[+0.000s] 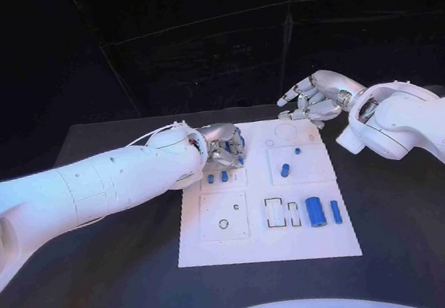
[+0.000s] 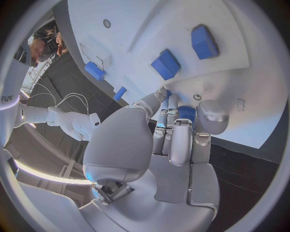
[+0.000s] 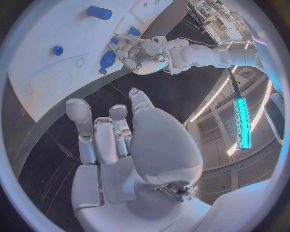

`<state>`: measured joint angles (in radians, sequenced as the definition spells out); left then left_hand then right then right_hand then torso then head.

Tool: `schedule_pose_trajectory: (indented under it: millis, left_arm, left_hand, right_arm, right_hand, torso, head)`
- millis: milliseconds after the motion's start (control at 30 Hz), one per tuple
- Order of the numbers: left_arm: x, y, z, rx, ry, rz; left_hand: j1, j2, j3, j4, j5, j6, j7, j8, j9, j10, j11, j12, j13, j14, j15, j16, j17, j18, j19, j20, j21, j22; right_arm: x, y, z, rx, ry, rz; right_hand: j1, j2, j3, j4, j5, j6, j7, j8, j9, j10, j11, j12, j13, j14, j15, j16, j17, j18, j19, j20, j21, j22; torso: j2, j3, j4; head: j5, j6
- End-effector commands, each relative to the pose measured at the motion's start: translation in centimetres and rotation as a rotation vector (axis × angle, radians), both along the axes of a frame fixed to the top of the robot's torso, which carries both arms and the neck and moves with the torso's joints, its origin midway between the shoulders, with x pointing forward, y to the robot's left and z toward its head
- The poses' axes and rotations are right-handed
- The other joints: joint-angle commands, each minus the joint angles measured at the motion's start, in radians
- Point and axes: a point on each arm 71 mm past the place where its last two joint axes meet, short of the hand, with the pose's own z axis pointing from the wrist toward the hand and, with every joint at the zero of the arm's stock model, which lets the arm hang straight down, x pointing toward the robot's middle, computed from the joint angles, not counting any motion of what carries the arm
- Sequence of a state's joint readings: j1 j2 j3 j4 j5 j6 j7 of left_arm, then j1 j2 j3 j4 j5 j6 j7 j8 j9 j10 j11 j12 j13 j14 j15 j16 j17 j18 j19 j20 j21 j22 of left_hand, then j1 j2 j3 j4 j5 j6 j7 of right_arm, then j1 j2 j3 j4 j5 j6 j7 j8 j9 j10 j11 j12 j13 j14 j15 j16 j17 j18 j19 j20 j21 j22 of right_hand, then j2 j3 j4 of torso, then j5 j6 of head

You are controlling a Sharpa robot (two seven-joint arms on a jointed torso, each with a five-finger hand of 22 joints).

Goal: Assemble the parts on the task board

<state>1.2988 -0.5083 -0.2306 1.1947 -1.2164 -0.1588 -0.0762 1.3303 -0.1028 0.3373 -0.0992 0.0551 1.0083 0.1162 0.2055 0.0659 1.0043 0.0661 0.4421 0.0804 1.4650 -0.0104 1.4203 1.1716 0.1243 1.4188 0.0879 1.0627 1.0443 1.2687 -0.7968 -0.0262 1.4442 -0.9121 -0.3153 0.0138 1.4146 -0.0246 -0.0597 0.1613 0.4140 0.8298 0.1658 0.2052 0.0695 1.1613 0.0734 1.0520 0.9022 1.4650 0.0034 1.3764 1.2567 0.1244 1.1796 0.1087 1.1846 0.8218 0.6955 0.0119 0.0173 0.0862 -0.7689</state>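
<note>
A black desk (image 1: 108, 296) carries the white task board (image 1: 261, 246). The left hand (image 1: 222, 148) rests at the board's far left corner, fingers (image 2: 181, 140) curled round a small blue part (image 2: 186, 113), directly above its slots. The right hand (image 1: 316, 99) hovers beyond the far edge, fingers spread, holding nothing, farther from the loose parts (image 1: 315, 211).

You have one white task board (image 1: 268, 245) on the counter (image 1: 119, 295). On it you can count six blue parts in the head view: two small ones (image 1: 217, 177) just beside the left robot hand (image 1: 221, 146), one tiny one (image 1: 297, 151), one short cylinder (image 1: 285, 169), one larger cylinder (image 1: 315, 211) and one slim bar (image 1: 336, 211). Two robot hands are there; the second is the right robot hand (image 1: 314, 97).
</note>
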Motion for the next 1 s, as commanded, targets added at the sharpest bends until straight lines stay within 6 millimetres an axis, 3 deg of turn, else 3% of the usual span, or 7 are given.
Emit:
schedule_pose_trajectory:
  millis: [33, 233, 367, 600, 733, 1000]
  left_arm:
    - [-0.3, 0.0, -0.9, 0.042, 0.048, 0.000]
    - [-0.1, 0.2, -0.7, 0.032, 0.028, 0.012]
    - [0.0, 0.1, -0.6, 0.020, 0.012, 0.011]
    - [0.0, 0.1, -0.1, -0.040, -0.028, 0.011]
    - [-0.2, 0.4, 0.1, -0.064, -0.038, 0.012]
    - [-0.2, 1.2, 1.5, -0.114, -0.052, 0.034]
  left_hand:
    - [-0.007, 0.006, 0.008, 0.002, -0.005, 0.011, 0.001, -0.005, 0.000, 0.012, -0.004, 0.001, 0.000, 0.032, -0.010, 0.002, 0.000, -0.007, 0.005, -0.008, 0.006, 0.003]
    - [0.005, 0.041, 0.040, 0.001, -0.006, 0.050, -0.004, 0.001, 0.004, 0.054, -0.020, 0.018, 0.004, 0.034, -0.022, 0.004, 0.003, -0.010, 0.011, -0.018, 0.022, 0.021]
    - [0.014, 0.052, 0.057, -0.005, -0.007, 0.062, -0.006, 0.001, 0.004, 0.064, -0.024, 0.018, 0.004, 0.034, -0.027, 0.005, 0.005, -0.011, 0.013, -0.022, 0.026, 0.026]
    - [0.018, 0.055, 0.076, -0.012, -0.007, 0.060, -0.002, -0.009, 0.001, 0.063, -0.020, 0.006, -0.001, 0.035, -0.025, 0.006, 0.006, -0.014, 0.015, -0.024, 0.032, 0.033]
    - [0.017, 0.052, 0.083, -0.015, -0.008, 0.062, 0.000, -0.012, 0.001, 0.065, -0.017, 0.001, -0.003, 0.035, -0.023, 0.007, 0.007, -0.015, 0.016, -0.023, 0.036, 0.038]
    - [0.005, 0.041, 0.093, -0.016, -0.007, 0.061, 0.004, -0.022, 0.000, 0.066, -0.013, -0.013, -0.009, 0.035, -0.019, 0.007, 0.004, -0.016, 0.017, -0.021, 0.037, 0.040]
  right_arm:
    - [0.0, 0.1, 0.1, 0.000, -0.004, 0.007]
    - [0.0, 0.1, 0.1, 0.000, -0.003, 0.007]
    - [0.0, 0.1, 0.1, 0.000, -0.003, 0.007]
    - [0.0, 0.2, 0.1, 0.000, -0.004, 0.007]
    - [0.0, 0.1, 0.1, -0.002, -0.006, 0.005]
    - [0.0, 0.0, 0.1, -0.004, -0.007, 0.001]
  right_hand:
    - [0.000, 0.003, 0.003, 0.001, 0.003, -0.005, 0.000, 0.004, -0.001, 0.003, 0.001, 0.003, 0.001, 0.038, -0.007, -0.004, 0.001, 0.013, 0.003, -0.005, -0.005, 0.001]
    - [0.001, 0.003, 0.003, 0.001, 0.003, -0.005, 0.000, 0.004, -0.001, 0.004, 0.001, 0.004, 0.002, 0.038, -0.007, -0.004, 0.001, 0.013, 0.004, -0.005, -0.004, 0.002]
    - [0.001, 0.003, 0.003, 0.001, 0.004, -0.005, 0.000, 0.005, -0.001, 0.006, 0.001, 0.006, 0.003, 0.038, -0.007, -0.004, 0.000, 0.013, 0.004, -0.005, -0.004, 0.002]
    - [0.001, 0.003, 0.003, 0.001, 0.004, -0.005, 0.000, 0.005, -0.001, 0.006, 0.001, 0.006, 0.003, 0.038, -0.007, -0.004, 0.000, 0.013, 0.004, -0.005, -0.004, 0.002]
    - [0.001, 0.003, 0.003, 0.001, 0.004, -0.005, 0.000, 0.005, -0.001, 0.006, 0.001, 0.006, 0.003, 0.038, -0.007, -0.004, 0.000, 0.013, 0.004, -0.005, -0.004, 0.002]
    - [0.001, 0.003, 0.003, 0.002, 0.004, -0.005, -0.001, 0.005, -0.001, 0.005, 0.001, 0.005, 0.002, 0.038, -0.008, -0.006, -0.002, 0.013, 0.003, -0.005, -0.005, 0.000]
  torso:
    - [0.000, 0.0001, -0.0001]
    - [0.000, 0.0001, 0.0005]
    - [0.000, -0.0001, -0.0001]
    - [0.000, -0.0002, -0.0003]
    - [-0.001, -0.0010, 0.0015]
    - [-0.002, -0.0012, 0.0032]
  head:
    - [0.000, 0.000]
    - [-0.002, 0.002]
    - [-0.002, 0.003]
    - [-0.003, 0.005]
    - [-0.012, 0.005]
    - [-0.007, 0.006]
